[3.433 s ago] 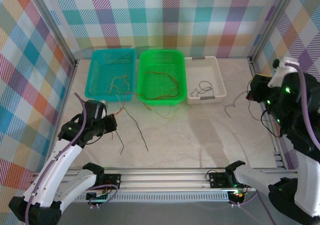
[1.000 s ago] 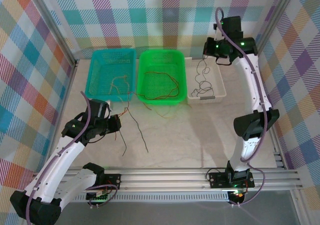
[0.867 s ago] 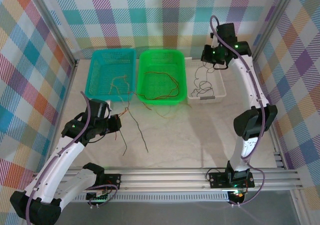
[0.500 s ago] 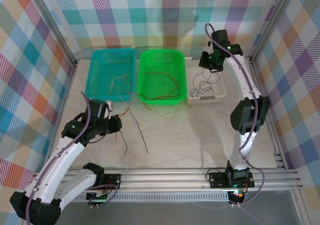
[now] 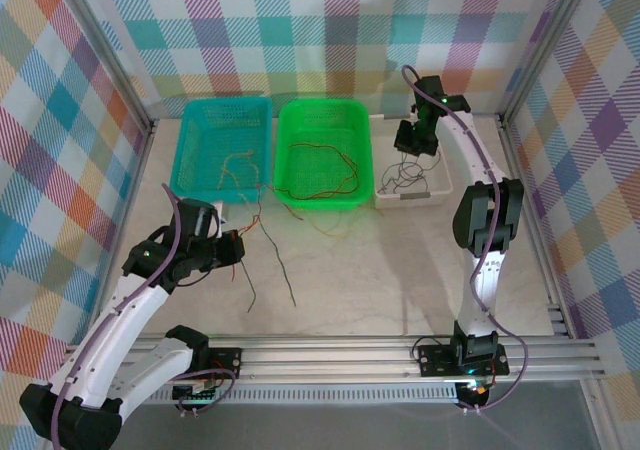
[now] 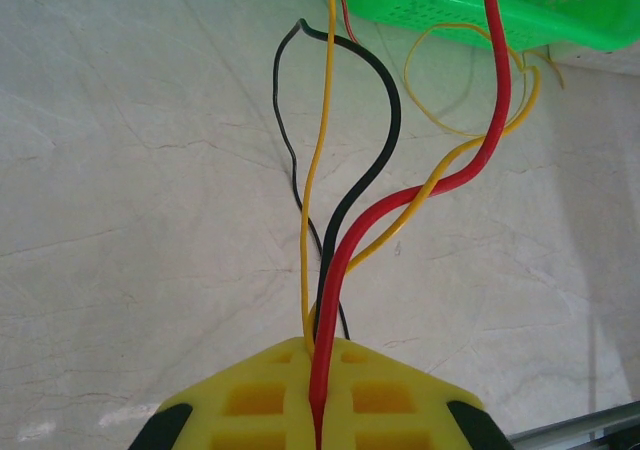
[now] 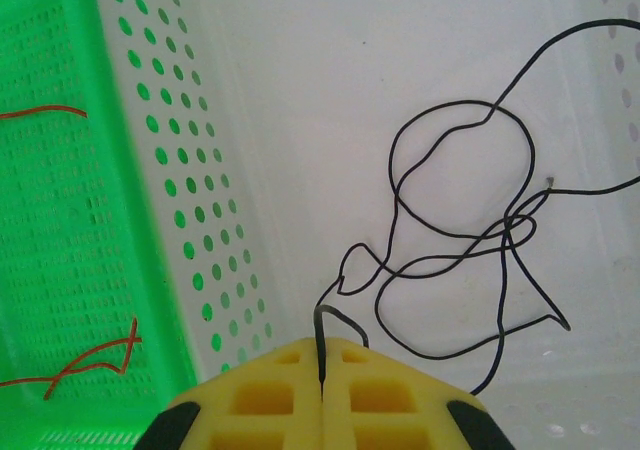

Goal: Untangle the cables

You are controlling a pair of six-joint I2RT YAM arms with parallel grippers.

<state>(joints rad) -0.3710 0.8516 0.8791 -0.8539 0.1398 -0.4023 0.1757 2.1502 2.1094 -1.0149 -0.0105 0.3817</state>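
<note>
My left gripper [image 5: 233, 249] hovers low over the table's left side, shut on a bundle of cables. In the left wrist view a red cable [image 6: 470, 160], a yellow one [image 6: 322, 130] and a black one [image 6: 385, 130] run out from between the closed pads [image 6: 270, 400] toward the green basket [image 6: 560, 20]. My right gripper [image 5: 411, 144] hangs low over the white basket [image 5: 412, 199], shut on a thin black cable [image 7: 460, 200] whose loops lie on the basket floor. Red and orange cables [image 5: 325, 170] lie in the green basket [image 5: 322, 203].
A teal basket [image 5: 200, 130] at the back left holds tan cables [image 5: 235, 165]. Loose strands [image 5: 285, 280] trail from my left gripper over the marble table. Checked walls and metal posts enclose the space; a rail runs along the near edge.
The right arm has swung left and down from high on the far right to low over the white basket, lowering the black cable onto the floor. The left arm has stayed still.
</note>
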